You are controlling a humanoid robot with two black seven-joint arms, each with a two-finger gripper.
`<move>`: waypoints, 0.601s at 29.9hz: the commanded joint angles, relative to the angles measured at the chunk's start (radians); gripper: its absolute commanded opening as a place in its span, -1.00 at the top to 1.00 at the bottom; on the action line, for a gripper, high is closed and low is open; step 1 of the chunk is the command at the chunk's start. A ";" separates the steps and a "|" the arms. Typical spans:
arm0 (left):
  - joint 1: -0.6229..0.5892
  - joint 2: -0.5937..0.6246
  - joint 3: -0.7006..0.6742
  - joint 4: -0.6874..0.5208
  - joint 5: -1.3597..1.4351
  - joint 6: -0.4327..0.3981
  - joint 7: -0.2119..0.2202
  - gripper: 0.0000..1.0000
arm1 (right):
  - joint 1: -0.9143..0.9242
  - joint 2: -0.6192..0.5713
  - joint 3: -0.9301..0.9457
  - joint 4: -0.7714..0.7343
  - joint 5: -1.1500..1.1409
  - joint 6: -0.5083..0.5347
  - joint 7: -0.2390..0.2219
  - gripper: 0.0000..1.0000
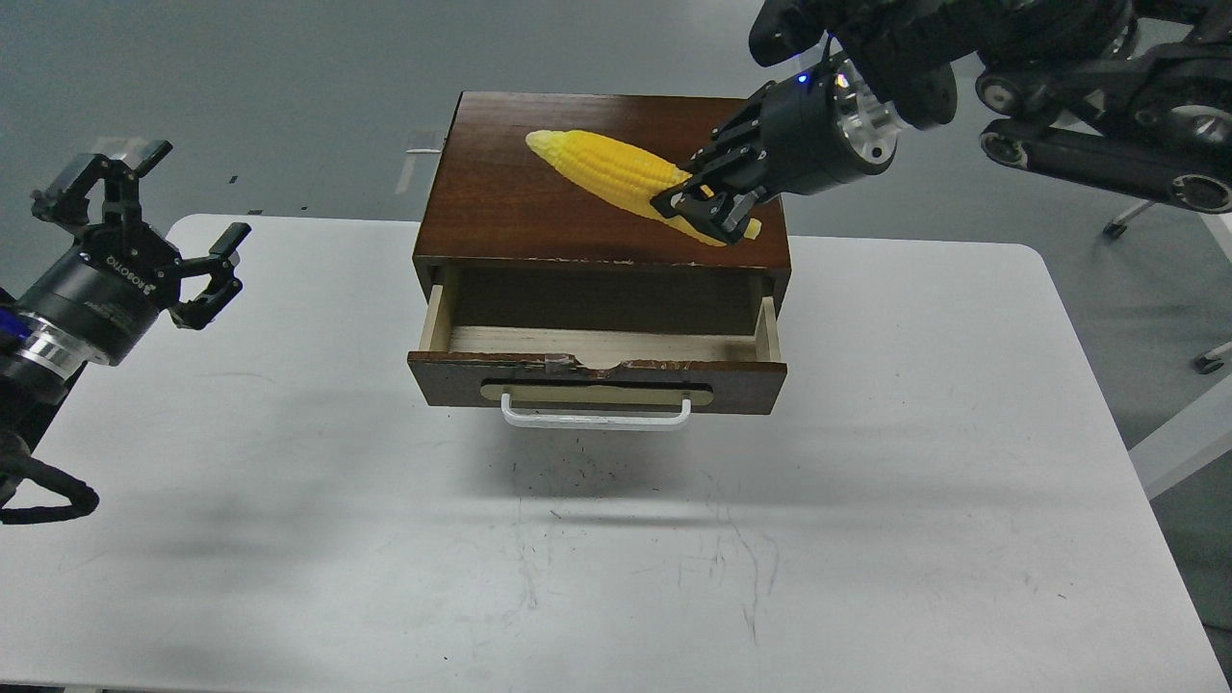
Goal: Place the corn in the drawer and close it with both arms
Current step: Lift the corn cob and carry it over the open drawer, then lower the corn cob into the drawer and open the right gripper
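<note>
The yellow corn [616, 175] is held near its thick end by my right gripper [705, 210], which is shut on it. The corn hangs above the dark wooden cabinet top [539, 217], tip pointing left and away. The drawer [597, 385] is pulled open below it, showing its pale wood inside, with the beige plate and white bar handle [595, 418] on its chipped dark front. My left gripper [144, 226] is open and empty, over the table's far left edge, well away from the drawer.
The cabinet stands at the back middle of a white table [616, 558]. My right arm's black links [1078, 87] reach in from the upper right. Grey floor lies beyond, with a table leg and caster [1116, 227] at the right.
</note>
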 commanded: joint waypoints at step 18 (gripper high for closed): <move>0.000 0.008 -0.001 -0.001 0.000 0.000 0.000 -0.96 | -0.026 0.169 -0.140 -0.029 -0.063 -0.134 0.000 0.58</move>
